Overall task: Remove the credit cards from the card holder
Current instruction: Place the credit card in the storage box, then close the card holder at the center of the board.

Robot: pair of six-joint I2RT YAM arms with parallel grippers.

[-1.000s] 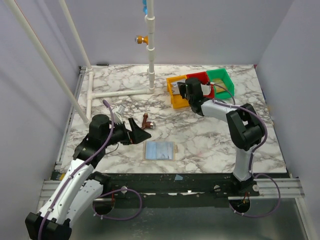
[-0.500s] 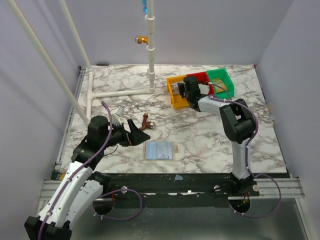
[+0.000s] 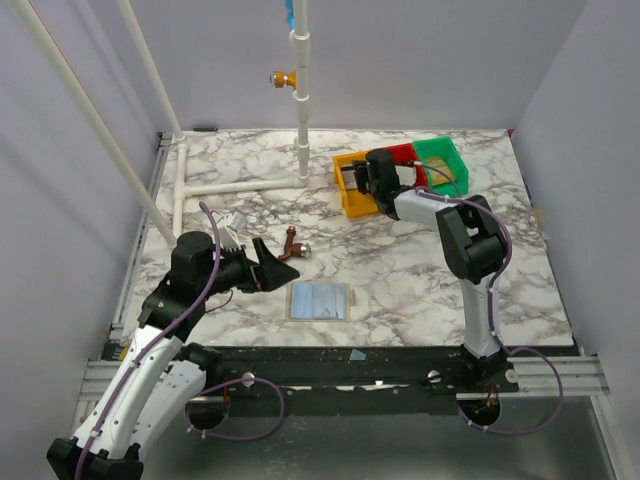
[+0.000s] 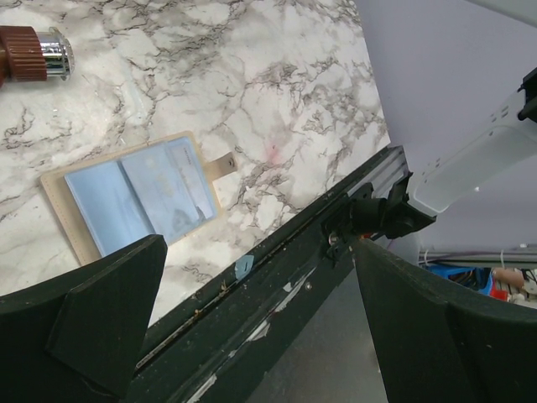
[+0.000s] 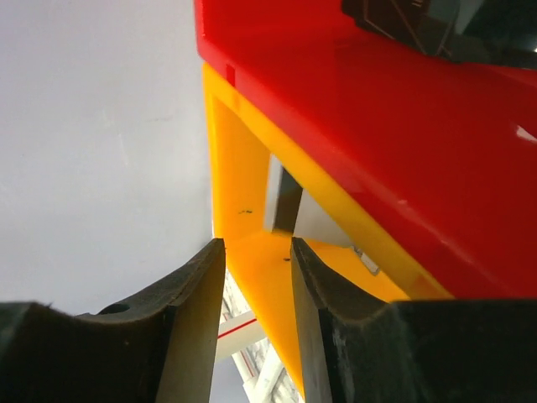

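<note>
The card holder [image 3: 321,301] lies flat near the table's front edge, a pale blue sleeve with a tan border; the left wrist view shows the card holder [image 4: 138,197] with a small tab at one end. My left gripper [image 3: 275,262] hovers just left of it, wide open and empty, and from the wrist this left gripper [image 4: 260,319] looks past the table's edge. My right gripper [image 3: 360,180] is over the yellow bin [image 3: 352,205]. Its jaws [image 5: 258,252] stand apart with nothing between them. A pale flat card [image 5: 315,222] rests inside the yellow bin [image 5: 239,168].
A red bin [image 3: 398,155] and a green bin [image 3: 440,160] adjoin the yellow one at the back right. A brown and chrome fitting [image 3: 296,245] lies beside my left gripper. White pipes [image 3: 240,186] stand at the back left. The black front rail [image 4: 277,277] borders the table.
My right gripper was shut and has opened; it shifted slightly left over the yellow bin. The left arm has barely moved, and the card holder lies where it was.
</note>
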